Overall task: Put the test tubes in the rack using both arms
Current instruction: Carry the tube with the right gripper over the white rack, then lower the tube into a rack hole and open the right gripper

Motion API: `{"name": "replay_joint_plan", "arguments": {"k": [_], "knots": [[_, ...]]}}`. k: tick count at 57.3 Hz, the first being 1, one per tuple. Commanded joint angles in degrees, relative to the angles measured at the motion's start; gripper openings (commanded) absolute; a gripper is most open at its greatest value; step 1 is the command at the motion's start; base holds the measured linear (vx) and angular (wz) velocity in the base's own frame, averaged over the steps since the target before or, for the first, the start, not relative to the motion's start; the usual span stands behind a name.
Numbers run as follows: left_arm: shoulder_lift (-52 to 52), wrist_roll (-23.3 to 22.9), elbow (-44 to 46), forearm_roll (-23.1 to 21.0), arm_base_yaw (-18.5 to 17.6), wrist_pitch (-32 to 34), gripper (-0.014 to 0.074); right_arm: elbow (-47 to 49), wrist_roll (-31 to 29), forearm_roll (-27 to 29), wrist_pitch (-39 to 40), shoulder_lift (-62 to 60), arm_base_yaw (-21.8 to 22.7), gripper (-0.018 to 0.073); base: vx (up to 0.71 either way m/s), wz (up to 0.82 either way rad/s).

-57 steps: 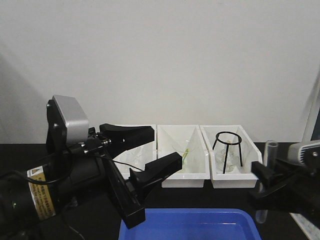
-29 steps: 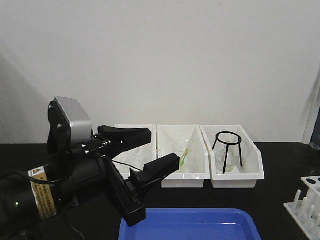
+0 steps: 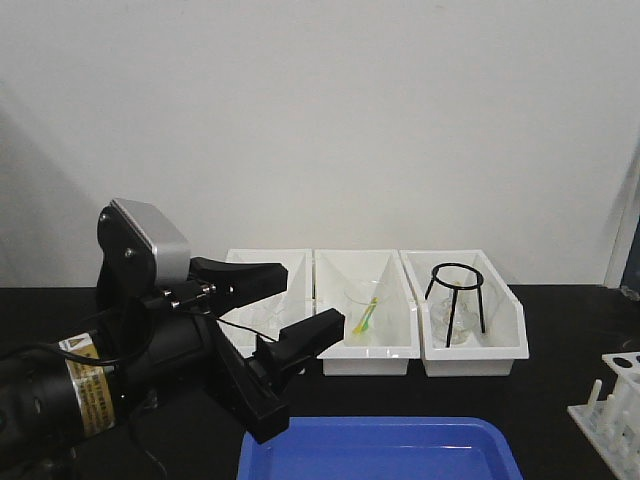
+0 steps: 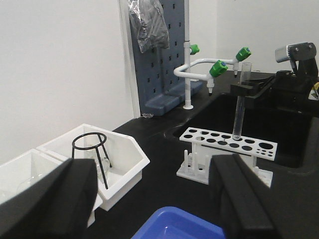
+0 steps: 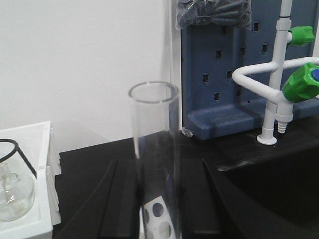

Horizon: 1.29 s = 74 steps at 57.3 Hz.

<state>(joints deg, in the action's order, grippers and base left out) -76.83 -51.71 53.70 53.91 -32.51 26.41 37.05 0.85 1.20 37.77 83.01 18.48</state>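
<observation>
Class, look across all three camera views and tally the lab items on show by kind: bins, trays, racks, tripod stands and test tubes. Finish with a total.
White plastic bins: 3
Blue plastic tray: 1
White plastic rack with round holes: 1
Black wire tripod stand: 1
Clear glass test tube: 1
Total: 7

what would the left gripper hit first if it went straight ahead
Nothing close: the left gripper aims through the gap between the tripod bin and the rack, so probably the bare black counter there. Depth unclear.
</observation>
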Motion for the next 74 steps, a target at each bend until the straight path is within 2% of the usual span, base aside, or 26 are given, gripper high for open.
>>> {"name": "replay_joint_plan", "arguments": {"k": [1, 21, 39, 53, 74], "knots": [[1.93, 0.0, 1.65, -2.46, 0.05, 2.05, 0.0573, 2.76, -0.09, -0.62, 6.71, -0.22, 0.45, -0.0008, 0.0, 0.0], [1.93, 0.0, 1.65, -2.46, 0.05, 2.05, 0.0573, 7.41, -0.09, -1.2, 6.24, 3.58, 0.38, -0.0008, 0.0, 0.0], [1.95, 0.0, 1.65, -2.46, 0.05, 1.94, 0.0573, 7.4, -0.04, -1.2, 8.78, 8.13, 0.38, -0.0007, 0.0, 0.0], [1.95, 0.0, 1.65, -2.4, -0.04, 1.84, 0.0573, 7.4, 2.31, -1.2, 10.84, 11.05, 0.38, -0.0007, 0.0, 0.0], [1.95, 0.0, 1.65, -2.4, -0.04, 1.02, 0.0573, 7.4, 2.31, -1.2, 11.01, 15.2, 0.38, -0.0007, 0.0, 0.0]]}}
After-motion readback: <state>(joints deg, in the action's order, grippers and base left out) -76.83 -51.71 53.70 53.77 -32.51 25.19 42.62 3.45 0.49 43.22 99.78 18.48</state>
